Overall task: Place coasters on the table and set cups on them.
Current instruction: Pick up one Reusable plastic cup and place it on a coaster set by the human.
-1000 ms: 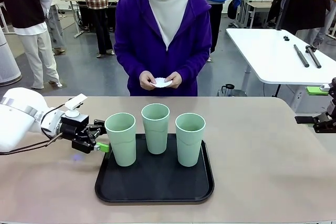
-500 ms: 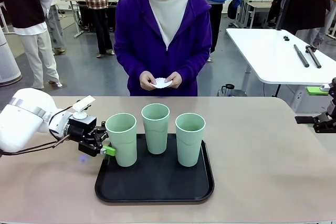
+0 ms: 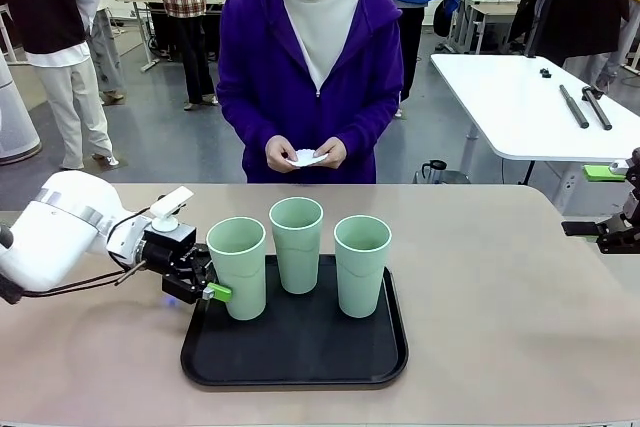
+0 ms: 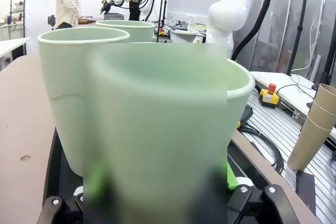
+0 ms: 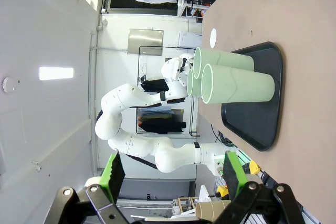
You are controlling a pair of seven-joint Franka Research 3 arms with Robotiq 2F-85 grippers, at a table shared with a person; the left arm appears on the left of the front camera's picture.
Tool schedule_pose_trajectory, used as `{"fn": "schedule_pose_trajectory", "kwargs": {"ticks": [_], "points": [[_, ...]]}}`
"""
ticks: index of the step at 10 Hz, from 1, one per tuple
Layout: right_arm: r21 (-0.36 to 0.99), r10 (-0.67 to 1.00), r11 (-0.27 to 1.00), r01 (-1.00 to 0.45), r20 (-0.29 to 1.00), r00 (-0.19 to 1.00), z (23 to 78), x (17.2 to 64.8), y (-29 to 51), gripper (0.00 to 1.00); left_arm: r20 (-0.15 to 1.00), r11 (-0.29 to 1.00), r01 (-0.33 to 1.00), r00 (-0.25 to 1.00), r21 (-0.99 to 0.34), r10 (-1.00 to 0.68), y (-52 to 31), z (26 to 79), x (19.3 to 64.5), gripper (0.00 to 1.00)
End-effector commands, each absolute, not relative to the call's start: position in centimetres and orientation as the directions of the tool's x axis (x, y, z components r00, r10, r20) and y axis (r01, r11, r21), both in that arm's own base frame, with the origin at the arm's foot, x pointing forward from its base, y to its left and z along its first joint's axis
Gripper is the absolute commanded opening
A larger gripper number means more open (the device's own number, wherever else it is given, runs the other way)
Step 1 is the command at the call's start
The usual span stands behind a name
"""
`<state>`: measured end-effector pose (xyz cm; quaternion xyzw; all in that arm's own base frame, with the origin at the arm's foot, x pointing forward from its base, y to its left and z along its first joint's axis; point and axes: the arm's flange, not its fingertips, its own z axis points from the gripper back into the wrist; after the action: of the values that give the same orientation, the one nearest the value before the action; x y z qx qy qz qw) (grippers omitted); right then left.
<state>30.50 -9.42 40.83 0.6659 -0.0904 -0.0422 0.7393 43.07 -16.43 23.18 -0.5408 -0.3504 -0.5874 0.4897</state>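
Three pale green cups stand on a black tray (image 3: 300,359): the left cup (image 3: 238,269), the middle cup (image 3: 297,245) and the right cup (image 3: 362,265). My left gripper (image 3: 212,285) is open, its fingers on either side of the left cup's lower half. In the left wrist view that cup (image 4: 157,119) looms blurred between the jaws of my left gripper (image 4: 160,182), with another cup (image 4: 68,98) behind. The person across the table (image 3: 500,327) holds white coasters (image 3: 308,157) in both hands. My right gripper (image 3: 612,232) hangs open at the far right edge, also open in its own view (image 5: 173,174).
The tray takes up the middle front of the tan table. A white coaster lies on the tabletop to the left of it, and bare tabletop lies to the right of it and behind it. A white table (image 3: 520,107) with dark tools stands beyond the far right corner. Other people stand farther back.
My left gripper has moved right and closed in on the left cup, so its fingers now straddle it. The cup has shifted slightly right. The right arm has not moved.
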Motion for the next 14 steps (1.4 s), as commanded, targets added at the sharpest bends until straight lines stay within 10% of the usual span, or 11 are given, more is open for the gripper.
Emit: {"fn": "schedule_pose_trajectory", "kwargs": {"ticks": [1,3,4,5,6,8,9,14], "points": [[0.992,-0.184,0.102,-0.073,0.09,0.979,40.8,30.6,-9.5,1.0,0.984,-0.267,0.961,0.02,-0.068,-0.177,-17.6,22.5,43.2,1.0],[0.992,-0.184,0.102,-0.073,0.09,0.979,40.8,30.6,-9.5,1.0,0.984,-0.258,0.964,0.024,-0.069,-0.175,-17.8,22.3,43.3,1.0],[0.992,-0.184,0.102,-0.073,0.09,0.979,40.8,30.6,-9.5,1.0,0.987,-0.261,0.964,0.01,-0.053,-0.163,-17.8,22.3,43.3,0.49],[0.992,-0.184,0.102,-0.073,0.09,0.979,40.8,30.6,-9.5,1.0,0.987,-0.259,0.964,0.007,-0.05,-0.163,-17.8,22.3,43.3,0.41],[0.992,-0.184,0.102,-0.073,0.09,0.979,40.8,30.6,-9.5,1.0,0.987,-0.261,0.964,0.005,-0.047,-0.16,-17.5,22.6,43.2,0.0],[0.992,-0.184,0.102,-0.073,0.09,0.979,40.8,30.6,-9.5,1.0,0.986,-0.241,0.97,-0.011,-0.031,-0.169,-16.8,23.6,42.9,0.0],[0.992,-0.184,0.102,-0.073,0.09,0.979,40.8,30.6,-9.5,1.0,0.985,-0.232,0.971,0.016,-0.057,-0.173,-16.4,24.8,42.4,0.34],[0.992,-0.184,0.102,-0.073,0.09,0.979,40.8,30.6,-9.5,1.0,0.976,0.018,0.994,0.107,-0.105,-0.19,-10.4,41.0,39.4,0.34]]}}
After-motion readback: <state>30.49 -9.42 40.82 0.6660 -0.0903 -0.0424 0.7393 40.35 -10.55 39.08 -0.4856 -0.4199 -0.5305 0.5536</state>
